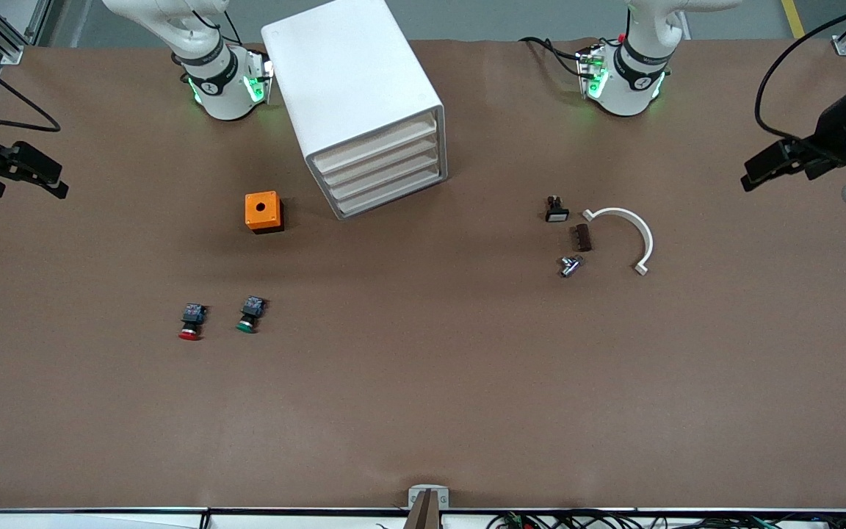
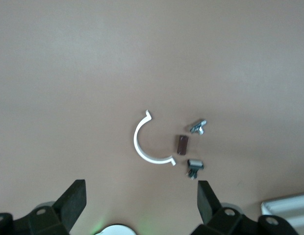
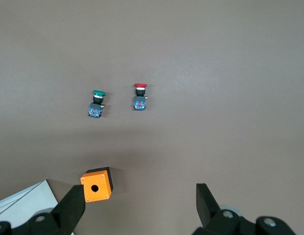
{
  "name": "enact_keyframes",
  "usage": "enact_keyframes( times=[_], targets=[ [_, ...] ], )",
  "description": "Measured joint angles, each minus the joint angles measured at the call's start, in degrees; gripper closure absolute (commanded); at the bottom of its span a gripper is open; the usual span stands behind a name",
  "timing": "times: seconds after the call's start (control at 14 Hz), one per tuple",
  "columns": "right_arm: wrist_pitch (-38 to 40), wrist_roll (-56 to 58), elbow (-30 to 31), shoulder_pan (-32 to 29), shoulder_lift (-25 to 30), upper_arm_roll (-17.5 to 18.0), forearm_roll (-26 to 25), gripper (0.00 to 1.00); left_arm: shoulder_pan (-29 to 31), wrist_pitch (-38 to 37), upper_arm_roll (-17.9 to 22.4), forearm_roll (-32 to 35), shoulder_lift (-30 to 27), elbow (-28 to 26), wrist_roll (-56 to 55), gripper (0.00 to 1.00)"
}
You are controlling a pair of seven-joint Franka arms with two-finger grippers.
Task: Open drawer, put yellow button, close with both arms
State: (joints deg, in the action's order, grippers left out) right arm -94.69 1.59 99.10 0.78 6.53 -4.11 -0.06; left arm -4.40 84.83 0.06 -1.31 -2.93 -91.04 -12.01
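Black right gripper [image 1: 54, 180], hung over the bare brown table [image 1: 423, 411] at the right arm's end, well apart from the cabinet; fingers [image 3: 73, 203] spread wide, nothing between them.

Red-capped push-button [image 1: 191, 322], lying on its side, nearer the front camera than the cabinet and toward the right arm's end.

Green-capped push-button [image 1: 250, 314], just beside the red one, on its cabinet side, not touching it.

Orange square box [image 1: 263, 211] with a round hole in its top face, near the cabinet, toward the right arm's end.

White rounded cabinet [image 1: 349, 66], set askew between the two arm bases, four shallow trays in its front.

Drawer [image 1: 379, 143], topmost of the four, pushed in flush with the cabinet front.

White-capped switch [image 1: 557, 210], brown block [image 1: 582, 237] and small metal part [image 1: 569, 266], clustered close together but apart, toward the left arm's end from the cabinet.

White half-ring clamp [image 1: 632, 229], just beside that cluster, farther from the cabinet.

Black left gripper [image 1: 750, 178], hung over the table's left-arm end, well apart from the cabinet; fingers [image 2: 73, 200] spread wide, empty.
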Motion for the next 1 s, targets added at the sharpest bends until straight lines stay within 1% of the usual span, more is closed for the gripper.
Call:
enact_keyframes(
  times=[0.14, 0.36, 0.79, 1.0],
  targets=[
    [0.0, 0.2, 0.0, 0.0, 0.0, 0.0, 0.0, 0.00, -0.9, 0.0, 0.4, 0.0, -2.9, -3.1, 2.0, 0.00],
    [-0.1, 0.3, 0.0, 0.0, 0.0, 0.0, 0.0, 0.00, -1.8, 0.0, 0.3, 0.0, -5.1, -5.0, 2.1, 0.00],
    [-0.1, 0.3, 0.0, 0.0, 0.0, 0.0, 0.0, 0.00, -1.8, 0.4, -2.6, 0.3, -6.4, -7.1, 2.4, 0.00],
    [-0.1, 0.3, 0.0, 0.0, 0.0, 0.0, 0.0, 0.00, -1.7, 0.6, -2.7, 0.4, -6.5, -7.1, 2.4, 0.00]
  ],
)
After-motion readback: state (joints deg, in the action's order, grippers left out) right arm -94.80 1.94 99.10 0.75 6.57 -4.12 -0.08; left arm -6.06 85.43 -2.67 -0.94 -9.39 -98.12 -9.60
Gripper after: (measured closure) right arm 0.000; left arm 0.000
